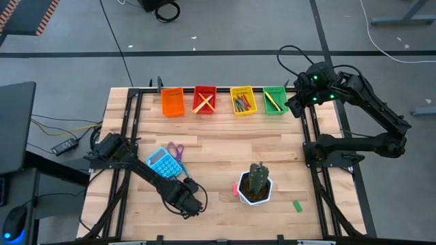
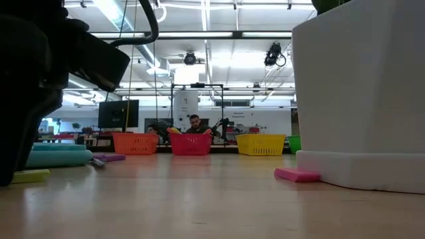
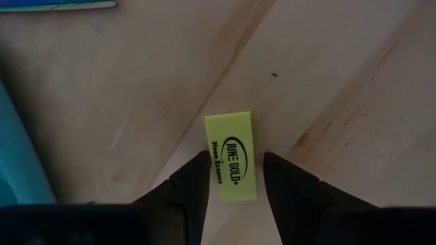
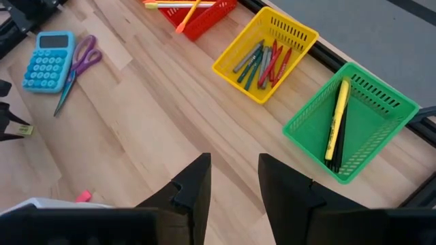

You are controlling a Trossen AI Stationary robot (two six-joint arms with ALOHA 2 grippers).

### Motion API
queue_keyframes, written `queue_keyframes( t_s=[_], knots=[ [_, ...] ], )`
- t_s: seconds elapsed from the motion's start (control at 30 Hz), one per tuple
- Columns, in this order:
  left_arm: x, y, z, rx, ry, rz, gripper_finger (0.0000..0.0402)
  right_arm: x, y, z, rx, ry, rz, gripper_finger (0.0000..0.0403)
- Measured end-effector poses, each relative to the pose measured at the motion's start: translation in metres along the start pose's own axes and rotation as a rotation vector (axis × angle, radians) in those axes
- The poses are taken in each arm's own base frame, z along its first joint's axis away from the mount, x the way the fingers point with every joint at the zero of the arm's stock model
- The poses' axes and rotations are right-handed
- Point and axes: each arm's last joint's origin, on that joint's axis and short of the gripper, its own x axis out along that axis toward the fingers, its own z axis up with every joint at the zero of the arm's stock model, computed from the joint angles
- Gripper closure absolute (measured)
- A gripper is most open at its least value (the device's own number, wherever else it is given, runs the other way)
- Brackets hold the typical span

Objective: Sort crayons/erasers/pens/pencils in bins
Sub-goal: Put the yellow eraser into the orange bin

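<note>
A yellow-green eraser [image 3: 231, 158] with black lettering lies flat on the counter [image 1: 225, 150] between the fingers of my left claw [image 3: 235, 178], near the front edge. A pink eraser [image 2: 297, 174] lies flat just beside the white pot, and a green eraser [image 1: 298, 205] lies further right. Along the back stand four bins: the orange bin [image 1: 172, 102], the red bin [image 1: 204, 99] with pencils [image 1: 202, 103], the yellow bin [image 4: 266, 52] with crayons [image 4: 262, 62], and the green bin [image 4: 351, 122] with pens [image 4: 336, 122].

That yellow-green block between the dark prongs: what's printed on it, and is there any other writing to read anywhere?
"JUNE GOLD" and "Neon Erasers": black print on the yellow-green eraser, between the left tool's fingers.
Blue calculator: key markings too small to read.
Yellow pen in the green bin: no print legible.
Nothing else readable.
</note>
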Motion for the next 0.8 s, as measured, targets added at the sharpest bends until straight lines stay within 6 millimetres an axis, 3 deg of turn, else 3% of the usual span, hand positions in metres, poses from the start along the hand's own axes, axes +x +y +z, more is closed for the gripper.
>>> queue_keyframes(
  t_s=[0.47,0.8],
  knots=[
    [-0.001,0.003,0.003,-0.008,0.028,-0.006,0.03,0.0,0.0,0.0,-0.019,0.0,0.0,0.0274],
    [-0.017,0.001,0.014,0.01,0.046,0.023,0.0312,0.0,0.0,0.0,-0.035,-0.001,0.001,0.0273]
  ],
)
